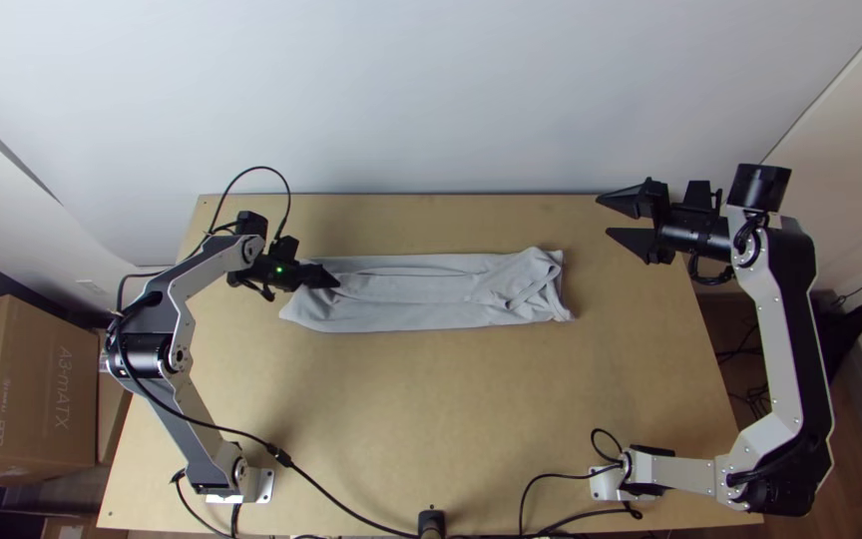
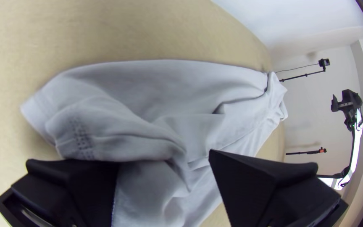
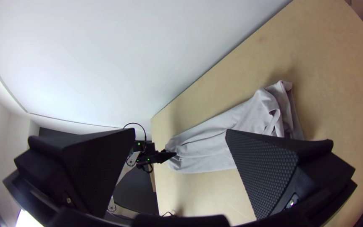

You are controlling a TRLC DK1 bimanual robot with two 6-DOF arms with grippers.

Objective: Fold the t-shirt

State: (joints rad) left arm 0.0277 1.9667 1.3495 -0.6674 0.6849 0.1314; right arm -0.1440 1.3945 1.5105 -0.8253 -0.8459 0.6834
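The light grey t-shirt point(image 1: 401, 294) lies folded into a long strip across the table, its right end bunched with crossing folds. At its left end is my left gripper point(image 1: 329, 277), low over the cloth. In the left wrist view, the left gripper point(image 2: 164, 157) has its fingers apart, with a raised, rumpled part of the shirt point(image 2: 148, 126) between them. My right gripper point(image 1: 604, 216) stands open and holds nothing, off the shirt's right end near the table's far right corner. The right wrist view shows the right gripper point(image 3: 180, 131) wide apart, with the shirt point(image 3: 215, 145) beyond it.
Bare table point(image 1: 431, 399) stretches in front of the shirt, with a narrower strip behind it. A white wall point(image 1: 451, 100) rises at the far edge. Black cables point(image 1: 351, 509) run along the near edge. A cardboard box point(image 1: 32, 389) stands left of the table.
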